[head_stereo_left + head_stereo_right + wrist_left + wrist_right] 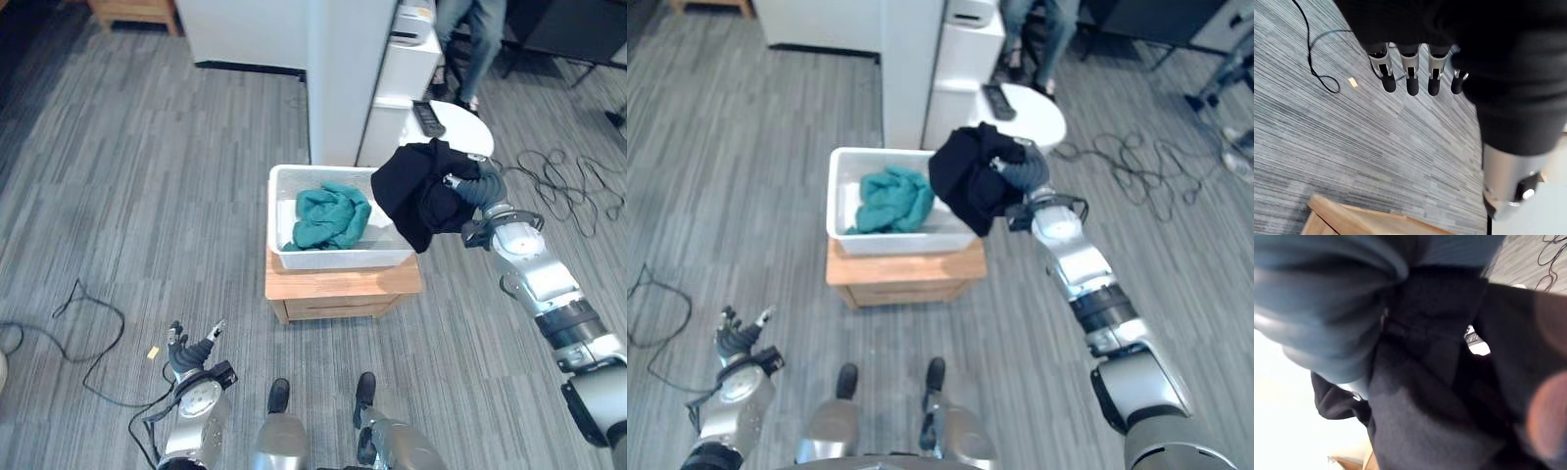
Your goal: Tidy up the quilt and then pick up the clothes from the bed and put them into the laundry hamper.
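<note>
A black garment (416,191) hangs bunched from my right hand (472,192), which is shut on it above the right rim of the white laundry hamper (338,258). The cloth drapes over the hamper's right corner and fills the space past the hand in the right wrist view (1440,396). A teal garment (331,217) lies crumpled inside the hamper. The hamper stands on a low wooden table (343,284). My left hand (191,357) hangs low at the lower left over the grey floor, open with straight fingers (1410,73) and nothing in it.
A white cabinet (343,78) rises right behind the hamper. A round white table (460,122) with a black remote stands behind the black garment. Loose cables (568,186) lie on the floor at right. A person's legs (475,49) show at the back.
</note>
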